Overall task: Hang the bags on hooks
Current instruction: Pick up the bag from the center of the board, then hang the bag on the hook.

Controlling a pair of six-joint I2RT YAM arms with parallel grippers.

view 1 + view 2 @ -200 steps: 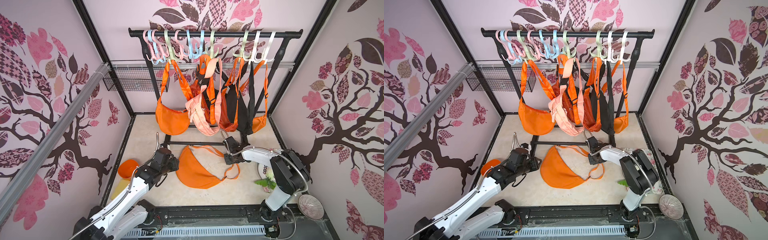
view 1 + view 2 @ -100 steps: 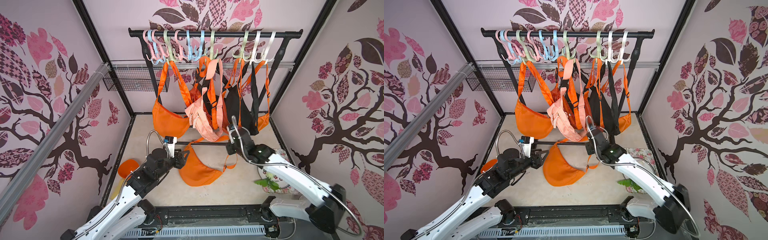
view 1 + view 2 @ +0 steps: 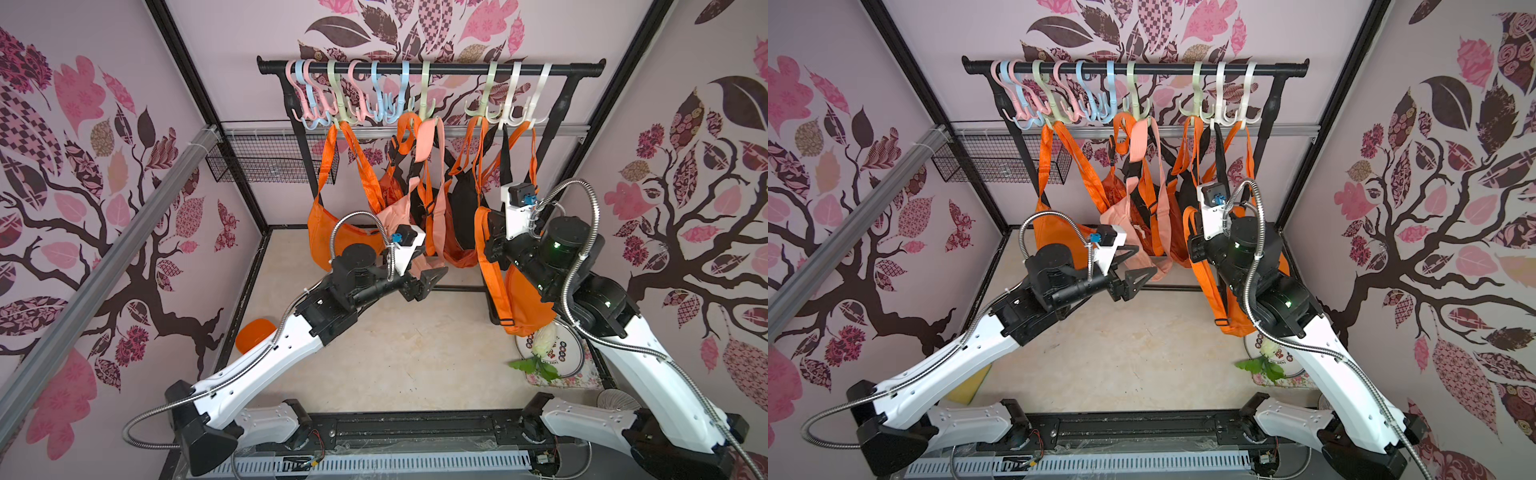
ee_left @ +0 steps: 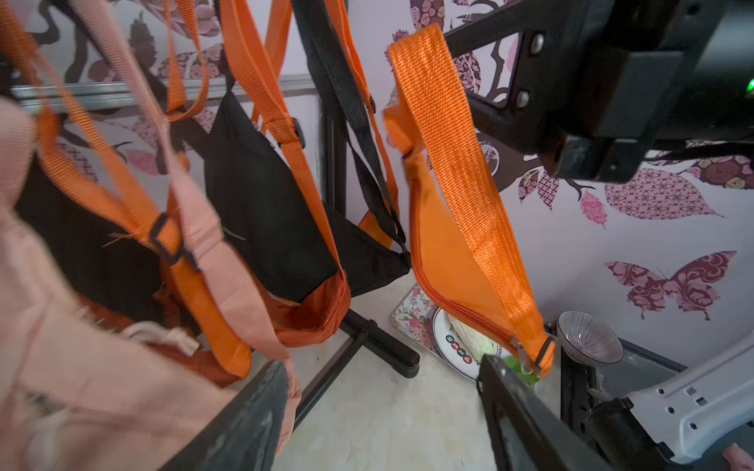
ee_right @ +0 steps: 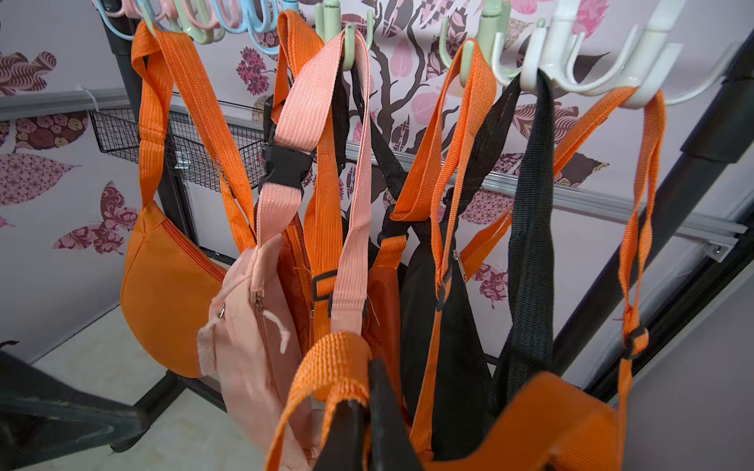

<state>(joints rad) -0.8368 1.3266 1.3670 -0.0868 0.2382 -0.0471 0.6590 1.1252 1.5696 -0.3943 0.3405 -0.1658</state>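
The right gripper (image 5: 365, 407) is clenched on the strap (image 5: 326, 354) of the orange bag (image 3: 524, 305), with the webbing looped over its closed fingers. In both top views this gripper (image 3: 1196, 249) is raised in front of the right end of the rack (image 3: 432, 68), below the white hooks (image 3: 536, 102), and the strap is on none of them.

The bag is a bright orange crescent pouch with a zipper along one edge. Its wide woven strap (image 4: 461, 183) is the same orange and carries a black slider near the lower end. The bag hangs free from the grip with its long axis close to vertical. The upper end is by the gripper and the lower tip points down toward the plate (image 3: 559, 357) on the floor. I cannot tell whether the tip touches the plate.

The left gripper (image 3: 428, 279) is released, its jaws spread and nothing between them. It sits just beside the peach bag (image 4: 102, 367) among the bags already hung on the rack.
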